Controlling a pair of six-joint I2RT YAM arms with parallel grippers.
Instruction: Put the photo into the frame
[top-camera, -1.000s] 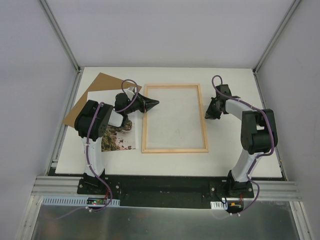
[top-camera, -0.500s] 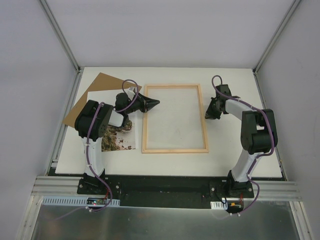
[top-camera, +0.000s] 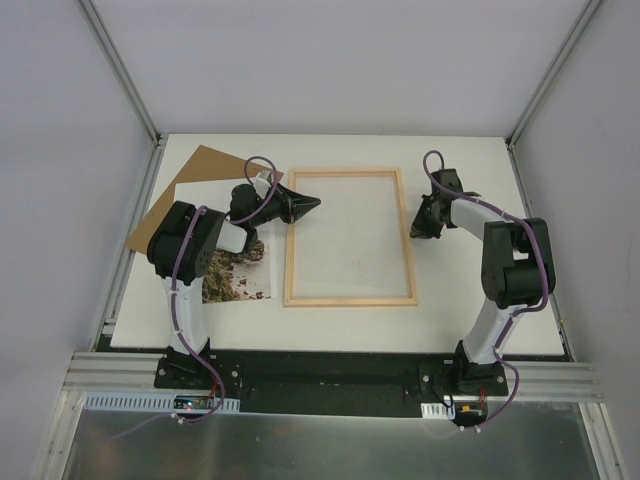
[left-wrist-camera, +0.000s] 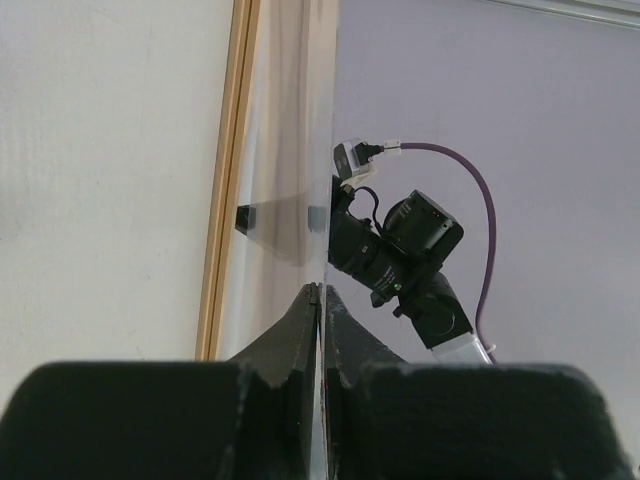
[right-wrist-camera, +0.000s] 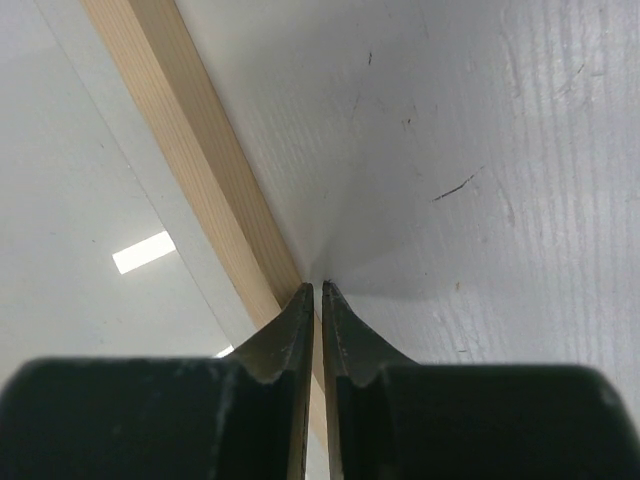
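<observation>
The left arm (top-camera: 188, 240) is folded at the elbow and reached forward and to the right. Its wrist is turned so that the left gripper (top-camera: 313, 204) is held nearly level and pointed right, with its fingers pressed together. The right arm (top-camera: 515, 262) is bent at the elbow and stretched forward and to the left. The right gripper (top-camera: 417, 231) is pointed downward, its fingers drawn almost together, with only 1 thin slit seen between them.
</observation>
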